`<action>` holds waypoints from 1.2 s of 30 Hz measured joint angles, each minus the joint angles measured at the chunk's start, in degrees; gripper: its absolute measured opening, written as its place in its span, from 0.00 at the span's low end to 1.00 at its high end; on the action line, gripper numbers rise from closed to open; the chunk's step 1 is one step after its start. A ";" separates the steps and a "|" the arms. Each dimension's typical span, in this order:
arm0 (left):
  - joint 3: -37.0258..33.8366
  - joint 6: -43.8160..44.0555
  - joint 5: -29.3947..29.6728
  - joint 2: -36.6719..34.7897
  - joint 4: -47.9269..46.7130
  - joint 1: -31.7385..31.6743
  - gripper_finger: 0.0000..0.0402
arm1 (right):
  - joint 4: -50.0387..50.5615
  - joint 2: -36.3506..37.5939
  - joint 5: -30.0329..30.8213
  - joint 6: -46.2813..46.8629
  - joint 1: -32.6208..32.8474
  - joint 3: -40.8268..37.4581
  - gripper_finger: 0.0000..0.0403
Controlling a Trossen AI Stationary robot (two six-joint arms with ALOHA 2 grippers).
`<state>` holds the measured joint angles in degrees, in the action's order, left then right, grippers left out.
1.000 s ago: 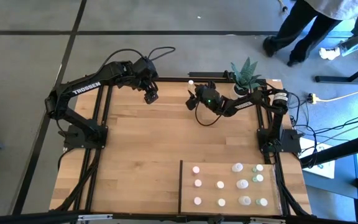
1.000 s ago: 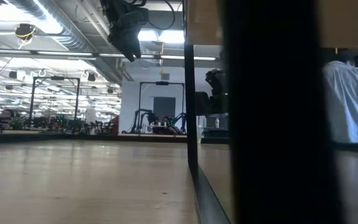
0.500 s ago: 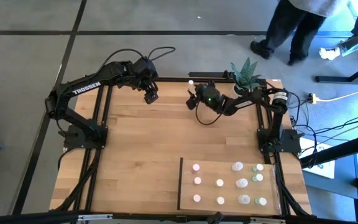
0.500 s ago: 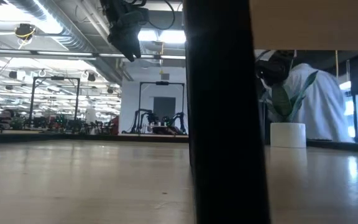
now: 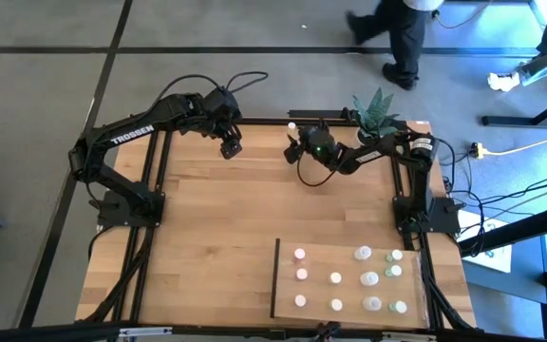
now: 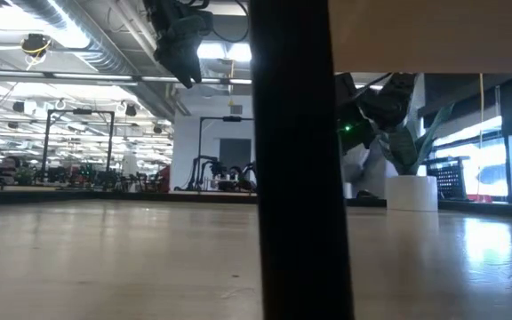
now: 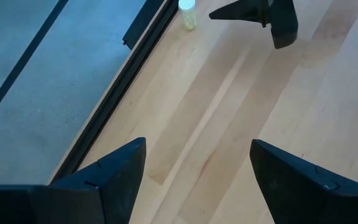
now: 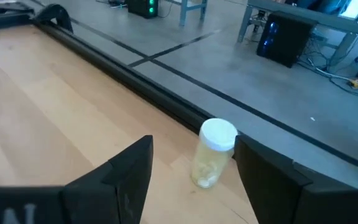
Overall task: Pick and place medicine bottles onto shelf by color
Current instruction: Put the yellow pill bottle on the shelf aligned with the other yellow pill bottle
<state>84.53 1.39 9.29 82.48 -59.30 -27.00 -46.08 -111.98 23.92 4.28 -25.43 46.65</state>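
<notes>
One small pale yellow bottle with a white cap (image 8: 213, 152) stands upright on its base on the tabletop near the far edge; it also shows in the high view (image 5: 292, 125) and the left wrist view (image 7: 187, 12). My right gripper (image 8: 194, 186) is open, low over the table just short of this bottle, which shows ahead between the fingers; it touches nothing (image 5: 293, 147). My left gripper (image 5: 229, 144) is open and empty, held above the table's far left part (image 6: 180, 49). Several bottles (image 5: 335, 278) stand on the pale shelf (image 5: 283, 285) at the near right.
A white pot with a green plant (image 5: 376, 116) stands at the far right corner, behind my right arm. The shelf's dark edge (image 6: 296, 178) blocks the middle of the low view. A person (image 5: 392, 33) walks on the floor beyond the far edge.
My right gripper has crept a little toward the table's far edge, closer to the yellow bottle, still open. The person beyond the table has walked toward the left. In the low view the shelf's dark edge shows farther left than before.
</notes>
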 joint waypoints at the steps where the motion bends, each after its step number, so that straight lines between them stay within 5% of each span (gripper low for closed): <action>1: 0.00 0.00 -0.01 0.00 -0.01 0.00 0.70 | 0.30 0.00 -0.03 0.42 -0.22 0.22 0.57; 14: 0.00 0.04 -0.01 0.00 -0.01 0.00 0.70 | 1.90 0.00 -9.85 2.92 -4.80 2.08 0.57; 36: 0.00 0.00 -0.01 0.00 -0.01 -0.02 0.70 | 6.92 0.00 -9.33 -0.26 -4.94 2.06 0.57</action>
<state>84.53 1.39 9.28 82.48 -59.31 -27.03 -39.16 -111.98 14.59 4.02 -30.37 48.71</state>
